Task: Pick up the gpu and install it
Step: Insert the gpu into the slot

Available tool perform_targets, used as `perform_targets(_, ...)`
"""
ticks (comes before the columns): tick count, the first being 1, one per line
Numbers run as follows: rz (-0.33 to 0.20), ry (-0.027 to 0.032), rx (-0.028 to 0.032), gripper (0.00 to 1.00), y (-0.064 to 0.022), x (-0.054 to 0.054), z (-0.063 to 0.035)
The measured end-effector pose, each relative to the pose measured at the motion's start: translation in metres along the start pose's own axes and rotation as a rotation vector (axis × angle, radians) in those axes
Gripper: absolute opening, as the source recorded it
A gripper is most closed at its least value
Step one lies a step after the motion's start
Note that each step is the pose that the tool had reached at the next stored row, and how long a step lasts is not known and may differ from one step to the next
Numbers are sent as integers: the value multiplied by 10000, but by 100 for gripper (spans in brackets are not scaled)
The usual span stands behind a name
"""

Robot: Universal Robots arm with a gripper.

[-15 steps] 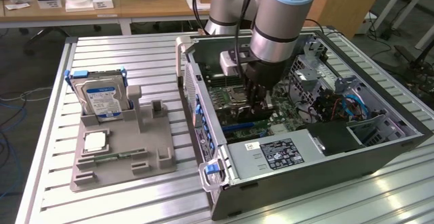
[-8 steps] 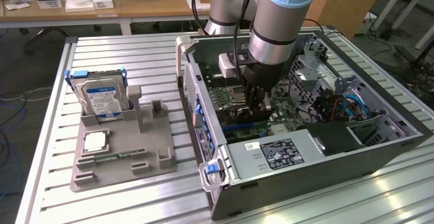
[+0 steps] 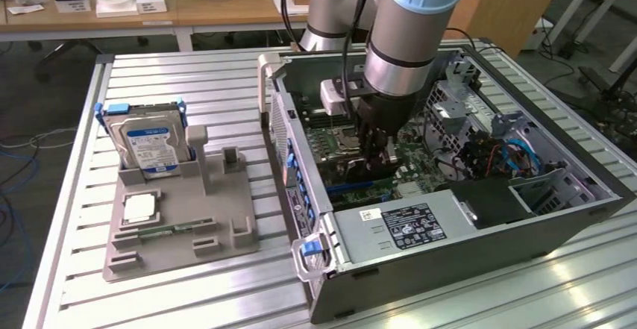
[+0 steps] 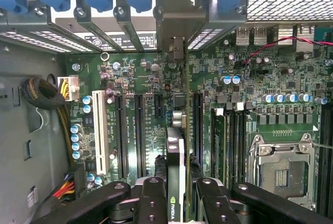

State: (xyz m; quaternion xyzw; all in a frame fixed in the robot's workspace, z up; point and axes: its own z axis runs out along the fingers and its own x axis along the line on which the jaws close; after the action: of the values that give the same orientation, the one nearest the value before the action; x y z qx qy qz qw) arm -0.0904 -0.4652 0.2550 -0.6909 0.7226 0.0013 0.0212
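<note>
The claw (image 4: 177, 195) is partly closed, its black fingers (image 4: 151, 198) clamped on the graphics card (image 4: 176, 151). The card stands on edge between them, just over the long slots of the motherboard (image 4: 260, 88) inside the open computer case (image 3: 448, 232). Whether the card sits in a slot cannot be told.

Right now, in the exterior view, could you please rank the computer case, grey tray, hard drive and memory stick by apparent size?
Largest to smallest:
1. computer case
2. grey tray
3. hard drive
4. memory stick
</note>
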Motion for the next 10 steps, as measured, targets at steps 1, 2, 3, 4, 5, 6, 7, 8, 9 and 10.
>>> perform_targets(1, 0, 0, 0, 27, 0, 0, 0)
perform_targets(2, 0, 0, 0, 27, 0, 0, 0)
perform_targets(3, -1, -1, -3, 27, -1, 0, 1)
perform_targets(4, 0, -2, -16, 27, -5, -1, 2)
perform_targets(5, 0, -2, -31, 27, -8, -1, 2)
perform_targets(6, 1, 0, -44, 27, -10, 0, 1)
perform_targets(7, 2, 1, -58, 27, -13, -1, 1)
perform_targets(8, 3, 2, -71, 27, -15, -1, 1)
perform_targets(9, 3, 3, -81, 27, -16, -1, 1)
perform_targets(10, 3, 3, -89, 27, -18, -1, 1)
